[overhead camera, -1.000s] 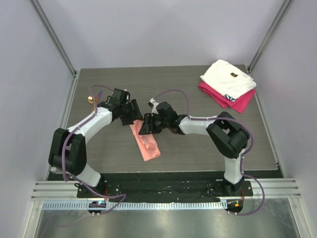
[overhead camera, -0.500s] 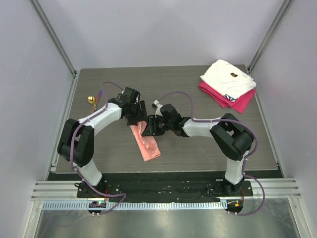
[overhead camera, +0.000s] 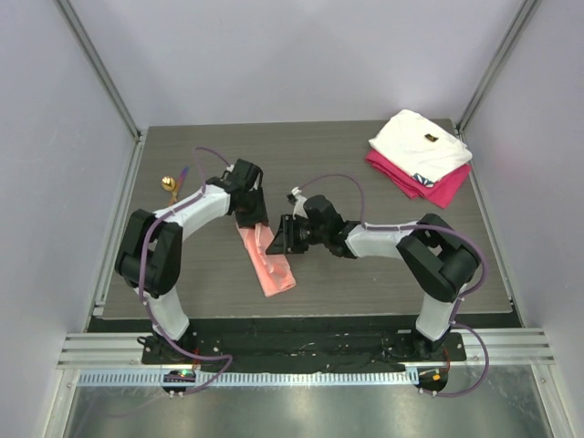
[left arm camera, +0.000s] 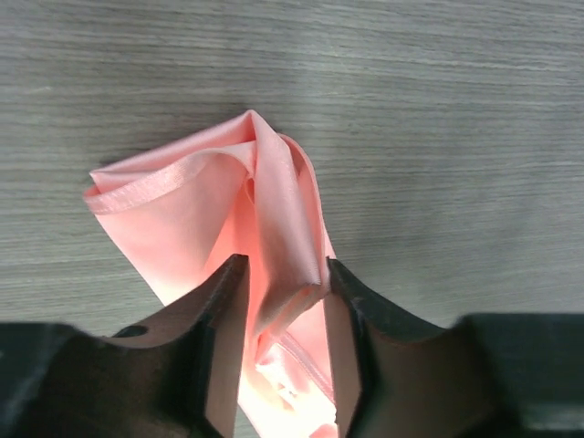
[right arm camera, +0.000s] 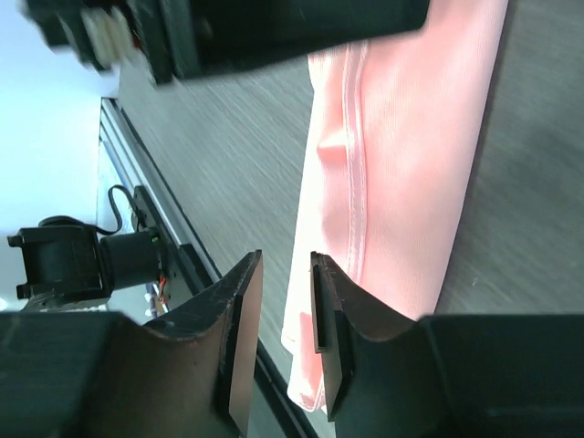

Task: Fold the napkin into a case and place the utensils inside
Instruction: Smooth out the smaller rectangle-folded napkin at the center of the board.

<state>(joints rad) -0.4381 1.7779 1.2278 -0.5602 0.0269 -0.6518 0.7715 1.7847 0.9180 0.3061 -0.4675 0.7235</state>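
The napkin [overhead camera: 272,266] lies as a narrow folded strip on the worktop [overhead camera: 383,274], near the middle front. By its far end the right pincer [right arm camera: 283,262] stands narrowly open along the cloth's long edge, with worktop showing between its jaws. Just beyond, the left pincer [left arm camera: 286,263] is half closed astride a raised fold (truly pinched or not, I cannot tell). The utensils [overhead camera: 169,183] lie farther left, close together. A white cloth [overhead camera: 420,144] on a magenta cloth [overhead camera: 438,189] sits far right.
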